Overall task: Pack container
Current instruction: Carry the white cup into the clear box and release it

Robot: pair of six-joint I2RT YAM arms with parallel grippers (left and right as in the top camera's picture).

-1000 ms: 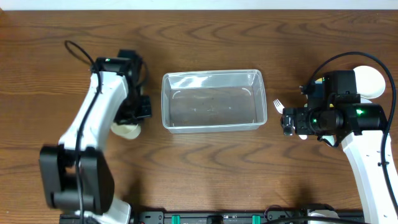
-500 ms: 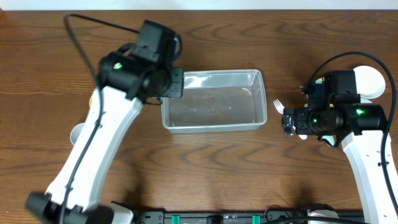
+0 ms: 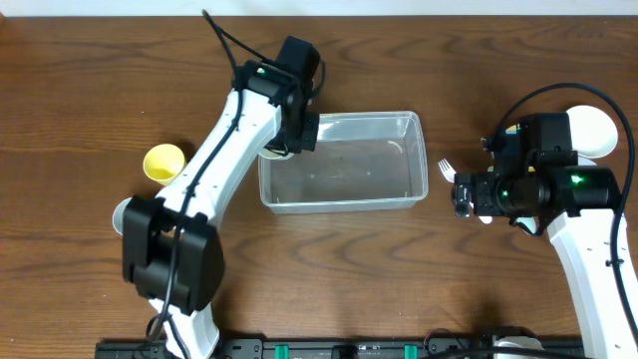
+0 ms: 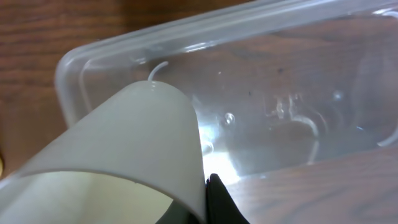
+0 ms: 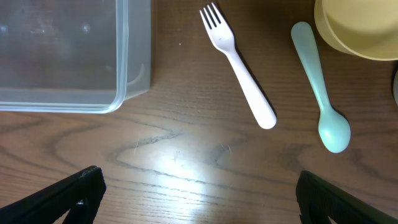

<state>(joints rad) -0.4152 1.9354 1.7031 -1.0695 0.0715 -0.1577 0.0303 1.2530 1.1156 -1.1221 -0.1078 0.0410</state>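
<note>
The clear rectangular container (image 3: 339, 118) lies on the table's middle; it also shows in the left wrist view (image 4: 292, 87) and the right wrist view (image 5: 62, 56). It holds nothing. My left gripper (image 3: 291, 138) is shut on the wall of a white cup (image 3: 273, 152) and holds it over the container's left end. In the left wrist view the cup (image 4: 124, 149) fills the lower left, with one black finger (image 4: 214, 199) against its wall. My right gripper (image 3: 461, 194) is open and empty above bare wood (image 5: 199, 199), just right of the container.
A white fork (image 5: 239, 68) and a pale green spoon (image 5: 320, 87) lie right of the container. A yellow bowl (image 5: 357, 28) and a white bowl (image 3: 596, 130) stand at the far right. A yellow cup (image 3: 163, 161) and a white round piece (image 3: 122, 214) sit at the left.
My left arm has lifted the white cup from the table's left side and swung it right to the container's left end, uncovering the yellow cup. The right arm has not moved.
</note>
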